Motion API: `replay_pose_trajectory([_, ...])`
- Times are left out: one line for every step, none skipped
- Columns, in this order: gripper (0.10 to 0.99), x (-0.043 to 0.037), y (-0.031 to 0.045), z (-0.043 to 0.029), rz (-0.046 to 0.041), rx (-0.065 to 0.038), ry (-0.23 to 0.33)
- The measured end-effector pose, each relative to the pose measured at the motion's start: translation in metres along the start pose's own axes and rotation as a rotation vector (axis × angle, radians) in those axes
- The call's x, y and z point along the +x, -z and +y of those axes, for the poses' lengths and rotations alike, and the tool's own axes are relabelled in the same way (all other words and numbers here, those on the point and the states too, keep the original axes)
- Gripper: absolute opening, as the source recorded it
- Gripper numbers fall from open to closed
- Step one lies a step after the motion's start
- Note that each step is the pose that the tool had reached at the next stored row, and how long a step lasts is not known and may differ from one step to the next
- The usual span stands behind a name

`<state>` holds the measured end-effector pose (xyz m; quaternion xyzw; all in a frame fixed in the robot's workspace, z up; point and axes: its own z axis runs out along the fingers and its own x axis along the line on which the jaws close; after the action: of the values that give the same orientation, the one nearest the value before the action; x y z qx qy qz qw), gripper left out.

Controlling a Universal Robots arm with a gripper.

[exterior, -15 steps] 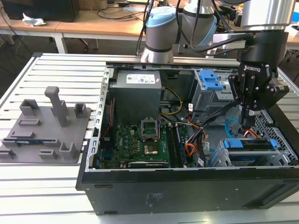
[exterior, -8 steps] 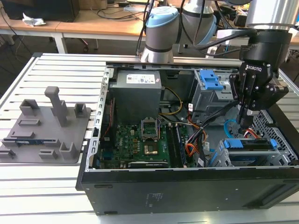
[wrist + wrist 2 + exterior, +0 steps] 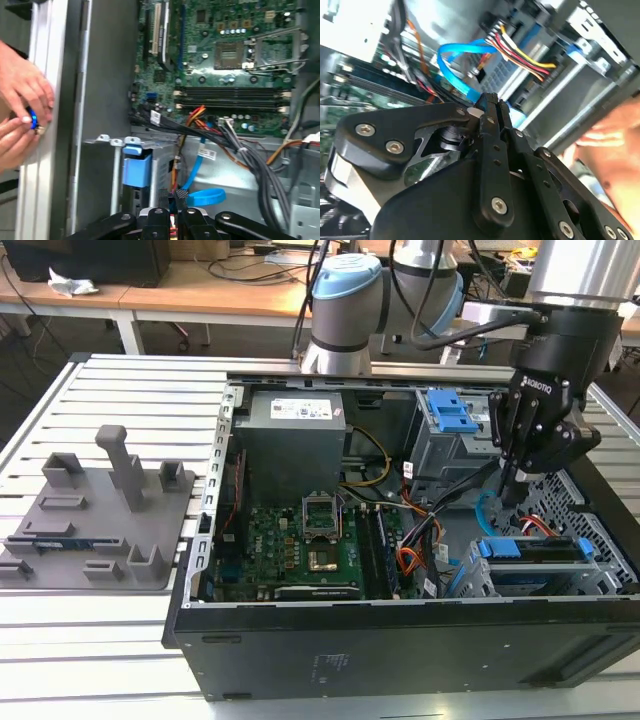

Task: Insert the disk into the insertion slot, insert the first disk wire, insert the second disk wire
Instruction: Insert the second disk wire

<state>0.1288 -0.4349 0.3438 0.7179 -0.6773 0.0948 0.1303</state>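
Observation:
In the exterior view the disk (image 3: pixel 532 550), in its blue caddy, lies inside the insertion slot (image 3: pixel 472 578) at the case's near right corner. My gripper (image 3: pixel 508 492) hangs just above and behind it. In the second wrist view the fingers (image 3: pixel 492 107) are pressed together on the end of the second disk wire (image 3: pixel 454 56), a light-blue cable looping away from the tips. That wire (image 3: pixel 206 196) also curls beside my gripper (image 3: pixel 176 194) in the first wrist view. The first disk wire (image 3: pixel 520 49), a red, yellow and black bundle, runs to a black plug against the drive's edge.
A taller grey cage with a blue latch (image 3: pixel 448 416) stands behind the slot. The motherboard (image 3: pixel 300 540) and power supply (image 3: pixel 290 440) fill the case's left part. A grey fixture plate (image 3: pixel 100 510) lies outside at the exterior view's left. A person's hands (image 3: pixel 25 115) are at the case wall.

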Motion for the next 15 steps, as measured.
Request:
replay_pose_trajectory([0.161,0.0003,-0.0001,0.0000,-0.0330,0.004,0.000])
replay_pose_trajectory([0.161,0.0006,-0.0002,-0.0002,-0.0696,0.007,-0.001])
replay_pose_trajectory([0.161,0.0008,-0.0002,-0.0002,-0.0741,0.007,-0.003])
replay_pose_trajectory([0.161,0.0010,-0.0002,-0.0004,-0.0773,0.006,-0.006])
replay_pose_trajectory([0.161,0.0013,-0.0002,-0.0009,-0.0783,0.005,-0.007])
replay_pose_trajectory([0.161,0.0014,-0.0002,-0.0019,-0.0786,0.000,-0.006])
replay_pose_trajectory([0.161,0.0016,0.0000,-0.0057,-0.0787,-0.011,-0.003])
replay_pose_trajectory([0.161,0.0019,0.0001,-0.0091,-0.0771,-0.018,-0.001])
replay_pose_trajectory([0.161,0.0020,0.0002,-0.0110,-0.0757,-0.022,0.000])
replay_pose_trajectory([0.161,0.0020,0.0002,-0.0122,-0.0752,-0.023,0.000])
replay_pose_trajectory([0.161,0.0020,0.0002,-0.0125,-0.0756,-0.023,0.000])
replay_pose_trajectory([0.161,0.0027,0.0000,-0.0125,-0.0823,-0.023,0.000])
replay_pose_trajectory([0.161,0.0029,-0.0001,-0.0125,-0.0994,-0.023,0.000])
replay_pose_trajectory([0.161,0.0029,-0.0002,-0.0125,-0.1161,-0.022,-0.003])
replay_pose_trajectory([0.161,0.0029,-0.0001,-0.0125,-0.1338,-0.022,-0.006])
